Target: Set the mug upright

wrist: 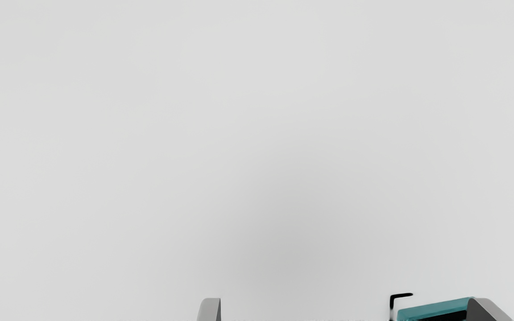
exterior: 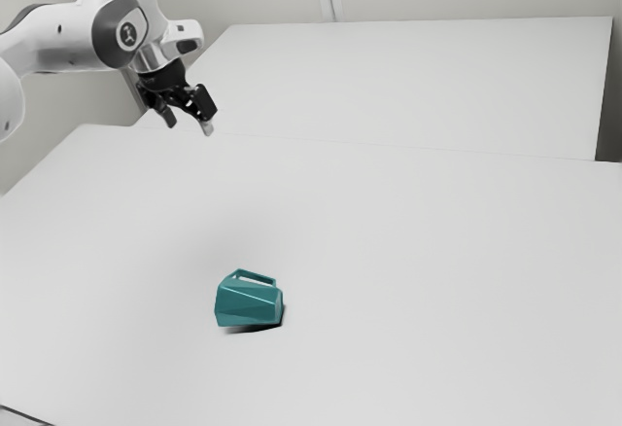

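Mug (exterior: 249, 304): tipped on its side on the white table (exterior: 418, 270) — you can see its handle (exterior: 258, 277) uppermost.
Gripper (exterior: 189, 126): released, fingers spread; you have it raised, well apart from the mug, toward the exterior view's left.
Wrist view: you see the mug partly hidden — one fingertip (wrist: 489, 312) overlaps it.

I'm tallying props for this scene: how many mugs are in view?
1: a teal mug, lying on its side on the white table, lower in the exterior view than the open claw. Another could be hidden behind the arm.
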